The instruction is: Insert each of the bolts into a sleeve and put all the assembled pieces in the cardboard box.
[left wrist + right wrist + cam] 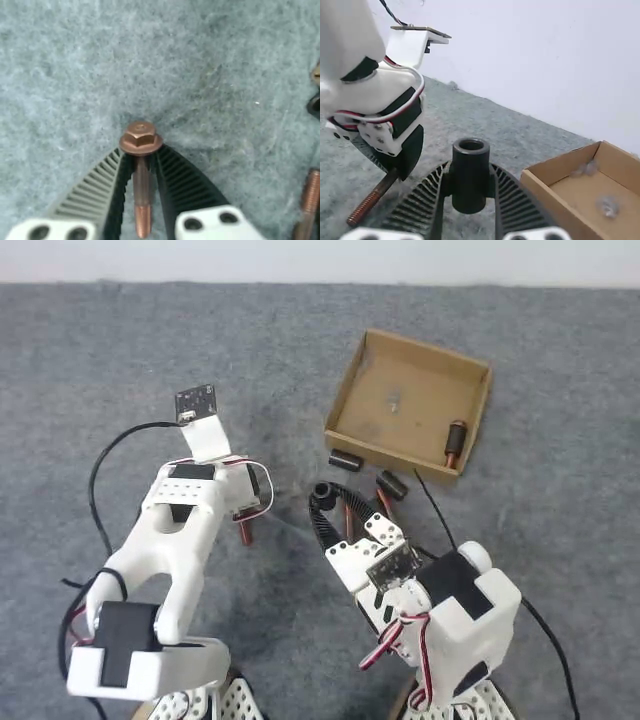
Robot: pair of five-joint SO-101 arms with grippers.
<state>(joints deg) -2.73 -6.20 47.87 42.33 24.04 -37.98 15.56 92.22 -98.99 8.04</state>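
**Left gripper** [141,159]: closed on the shank of a copper bolt [140,138], with the hex head projecting past the fingertips. The high view places this bolt left of centre. The right wrist view adds that it is tilted, threaded end low over the carpet [485,125].

**Right gripper** [470,172]: closed around a black sleeve [470,155] with its bore facing up. The high view places it at frame centre.

The high view also shows:
- The box [345,410] is at upper right, with one assembled piece [456,443] against its right wall.
- Two loose sleeves [345,461] lie just below the box.
- A loose bolt [348,518] lies beside the right gripper.
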